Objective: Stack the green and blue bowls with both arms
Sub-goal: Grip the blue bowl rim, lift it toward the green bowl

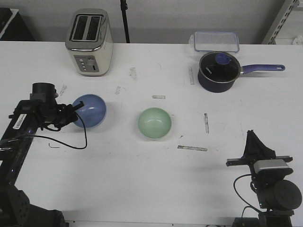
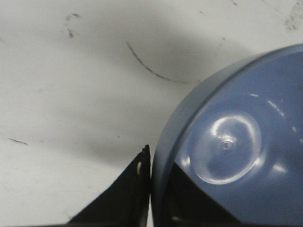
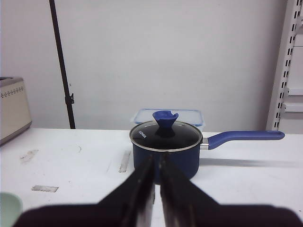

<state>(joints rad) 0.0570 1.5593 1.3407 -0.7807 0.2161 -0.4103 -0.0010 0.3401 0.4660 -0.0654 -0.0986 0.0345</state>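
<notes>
Front view: the left gripper [image 1: 71, 113] has the pale blue glossy bowl [image 1: 91, 111] by its rim, tilted for carrying to the mint green bowl [image 1: 155, 123] mid-table [image 1: 142, 179].

Left wrist view: fingers [image 2: 128, 198] straddle that rim, pinching.

Right wrist view: right gripper [image 3: 156, 189] pressed together, idle.

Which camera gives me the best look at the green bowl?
The front view: the green bowl sits whole and upright near the middle of the table, apart from everything else. The right wrist view catches only a pale green sliver of it at the frame's edge. The left wrist view doesn't show it at all.
</notes>
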